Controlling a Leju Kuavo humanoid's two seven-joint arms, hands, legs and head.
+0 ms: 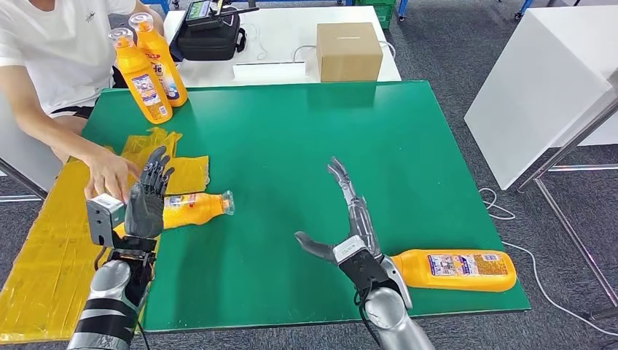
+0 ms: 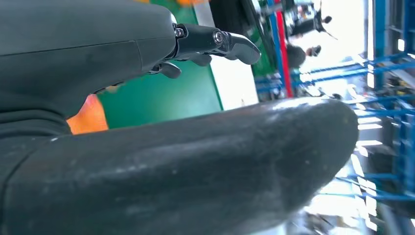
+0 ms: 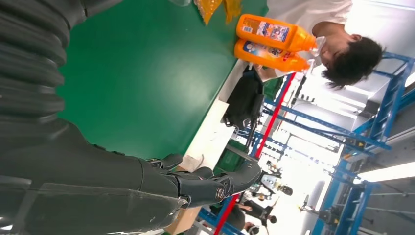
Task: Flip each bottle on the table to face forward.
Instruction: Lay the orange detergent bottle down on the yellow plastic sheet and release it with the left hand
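1. Orange bottles are on the green table in four places: two stand upright side by side at the far left corner, the nearer one just in front of the farther one, both with printed labels showing.
2. A third orange bottle lies on its side near the table's left edge, clear cap pointing toward the table's middle, partly hidden behind the left hand.
3. A fourth orange bottle lies on its side at the near right edge, label facing up, just beside the right wrist.
4. The left hand is raised above the lying third bottle, fingers extended and slightly apart, holding nothing.
5. The right hand hovers over bare green surface, fingers stretched forward and thumb splayed to the side, empty.
6. A person in a white shirt sits at the left, with a hand resting by the crumpled yellow plastic bags.
7. Beyond the green table, a cardboard box and a black bag sit on a white table.
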